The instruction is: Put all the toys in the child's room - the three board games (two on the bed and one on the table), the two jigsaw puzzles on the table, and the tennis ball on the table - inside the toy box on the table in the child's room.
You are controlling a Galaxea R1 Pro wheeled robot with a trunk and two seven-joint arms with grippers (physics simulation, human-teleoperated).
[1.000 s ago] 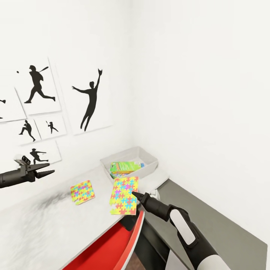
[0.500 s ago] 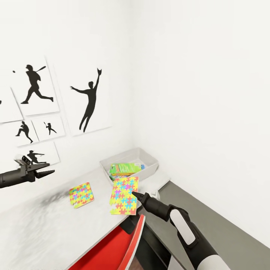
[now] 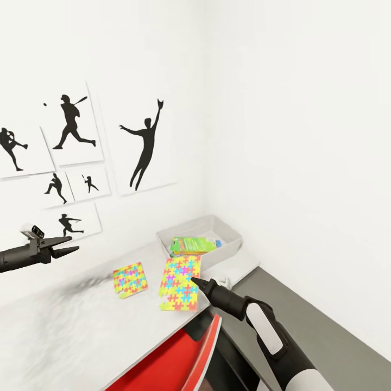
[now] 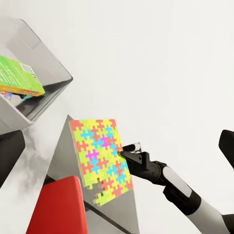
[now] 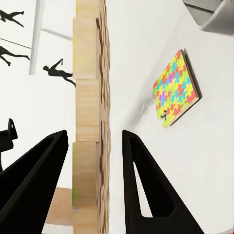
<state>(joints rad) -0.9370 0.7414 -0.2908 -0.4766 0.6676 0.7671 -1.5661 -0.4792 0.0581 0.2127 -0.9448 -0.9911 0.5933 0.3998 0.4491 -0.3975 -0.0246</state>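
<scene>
My right gripper [image 3: 194, 281] is shut on the edge of one jigsaw puzzle [image 3: 181, 283], holding it tilted in the air above the table's front edge. The same puzzle [image 4: 100, 158] shows in the left wrist view, and edge-on [image 5: 90, 117] between the right fingers [image 5: 146, 180]. A second jigsaw puzzle [image 3: 130, 279] lies flat on the table [image 3: 65, 320]. The toy box [image 3: 231, 239] stands in the table's far corner with green board games [image 3: 193, 245] inside. My left gripper [image 3: 64, 247] hovers open, well left of the puzzles. The tennis ball and the bed are out of view.
A red chair [image 3: 174, 358] is tucked under the table's front edge, below the held puzzle. A lower dark grey cabinet [image 3: 309, 326] runs along the right wall beside the table. Black silhouette sport prints [image 3: 146, 141] hang on the wall behind.
The camera has swung, so the table, toy box and prints sit further right in the picture. Both arms keep their pose, and the puzzle stays in the right gripper.
</scene>
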